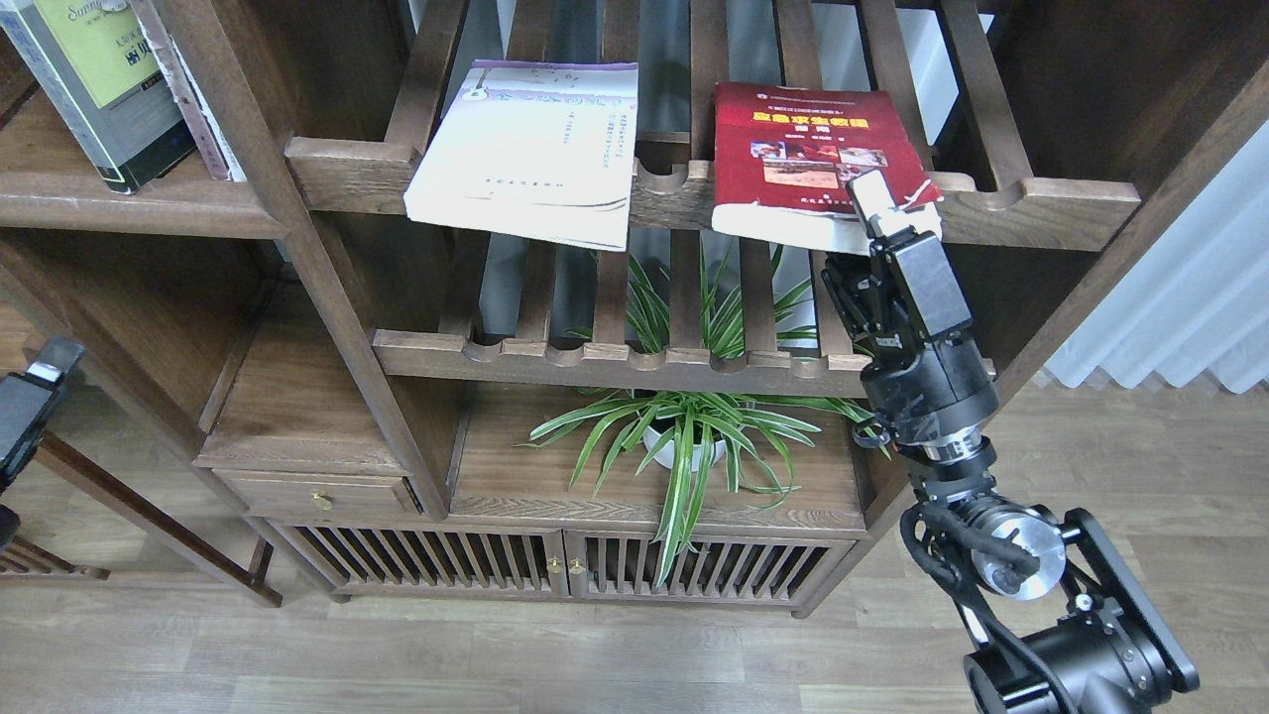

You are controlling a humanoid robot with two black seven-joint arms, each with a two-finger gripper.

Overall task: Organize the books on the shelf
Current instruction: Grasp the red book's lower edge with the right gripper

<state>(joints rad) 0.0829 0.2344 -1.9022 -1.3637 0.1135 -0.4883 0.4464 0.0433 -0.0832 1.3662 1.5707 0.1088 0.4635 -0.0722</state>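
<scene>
The red book (793,149) with a yellow title lies on the upper slatted rack, its front edge overhanging the rail. My right gripper (878,213) is shut on its front right corner, with one white fingertip (870,193) on the cover and the other hidden beneath. The white book (530,149) with a purple top band lies on the same rack to the left, also overhanging. The thick dark-grey book (99,89) with a lime-green panel stands on the shelf (119,208), a solid board at the upper left. My left gripper (35,392) shows only as a dark block at the left edge.
A lower slatted rack (634,362) sits beneath the upper one. A potted spider plant (684,436) stands on the cabinet top below it. A thin worn book (193,109) leans beside the grey one. A white curtain (1180,288) hangs at the right.
</scene>
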